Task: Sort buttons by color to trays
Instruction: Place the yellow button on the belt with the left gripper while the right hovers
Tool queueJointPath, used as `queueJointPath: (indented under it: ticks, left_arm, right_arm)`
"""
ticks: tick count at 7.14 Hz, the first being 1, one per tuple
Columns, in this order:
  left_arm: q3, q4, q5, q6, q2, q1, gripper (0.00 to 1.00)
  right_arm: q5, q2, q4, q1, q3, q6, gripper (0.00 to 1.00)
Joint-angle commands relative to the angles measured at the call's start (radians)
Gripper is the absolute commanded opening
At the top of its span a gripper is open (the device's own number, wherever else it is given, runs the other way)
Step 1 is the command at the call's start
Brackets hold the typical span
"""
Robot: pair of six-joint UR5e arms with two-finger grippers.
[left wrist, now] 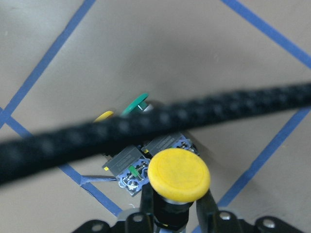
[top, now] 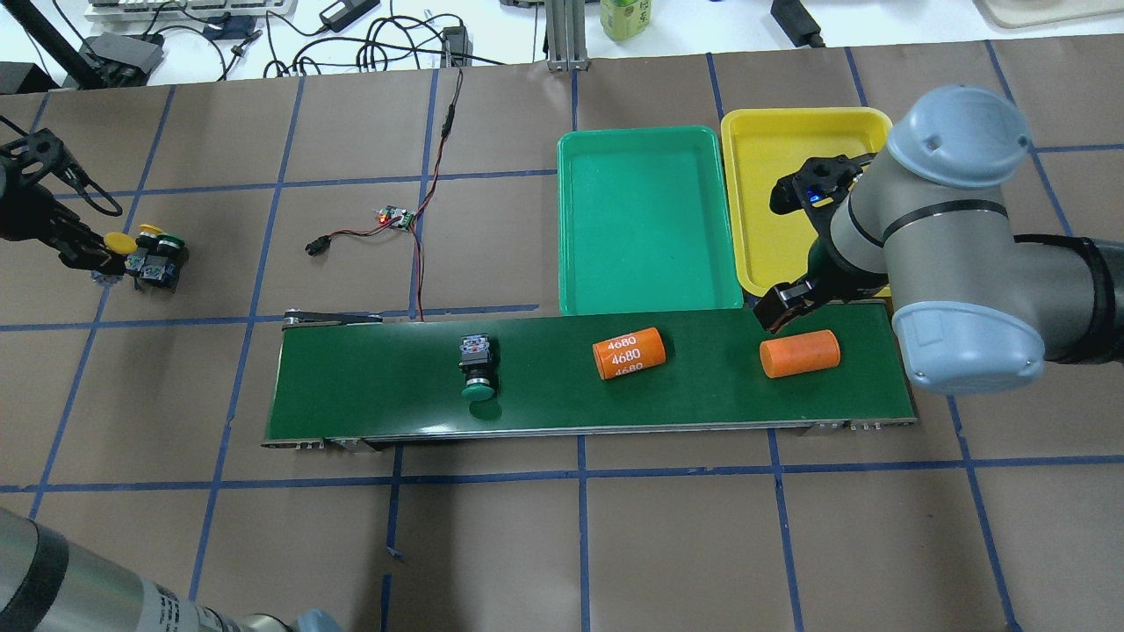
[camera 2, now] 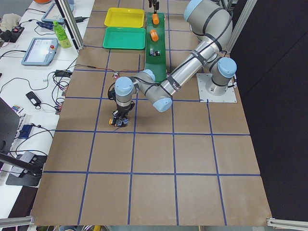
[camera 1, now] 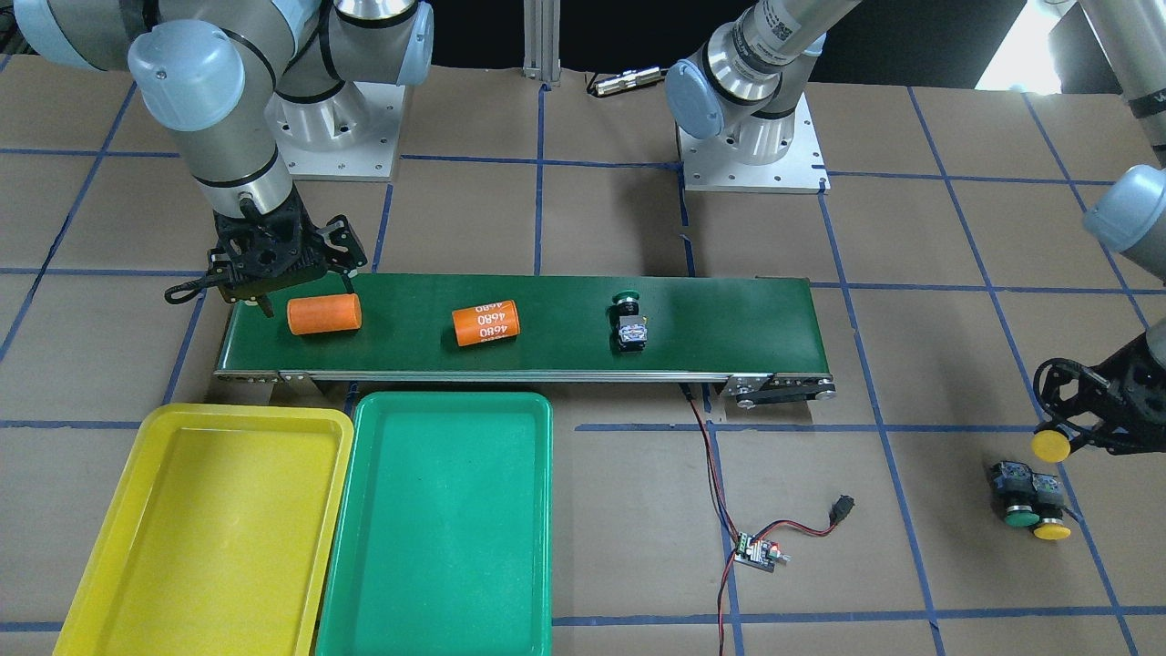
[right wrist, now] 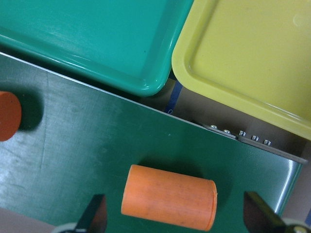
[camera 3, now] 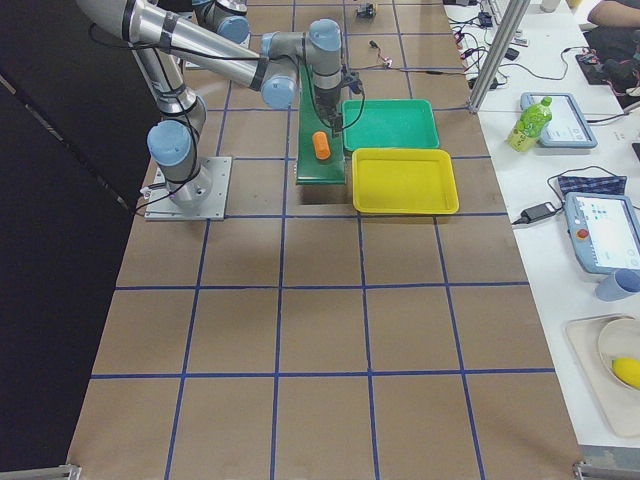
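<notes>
The left jaws are clenched on a yellow button (left wrist: 179, 174), gripped at the neck under its cap, at the right edge of the front view. It hangs close to a pair of buttons (camera 1: 1029, 497) lying on the worktop (camera 1: 592, 565). So narrow a hold could let it twist loose and knock that pair. The yellow tray (camera 1: 146, 428) sits at the lower left, well apart, so the carry looks long. The right jaws are spread wide astride an orange cylinder (right wrist: 167, 196) on the belt (camera 1: 729, 319). Closing there would take the wrong thing, while a green-capped button (camera 1: 629, 323) lies mid-belt.
</notes>
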Motion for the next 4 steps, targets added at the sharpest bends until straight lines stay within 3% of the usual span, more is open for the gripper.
queueJointPath:
  ticks: [1, 4]
  left_arm:
    - [-0.015, -0.128, 0.005, -0.240, 0.113, -0.101, 0.09]
    - [-0.067, -0.196, 0.007, -0.721, 0.181, -0.323, 0.10]
  right_arm:
    - [0.003, -0.015, 0.039, 0.001, 0.001, 0.209, 1.00]
    - [0.003, -0.010, 0.032, 0.004, 0.002, 0.235, 1.00]
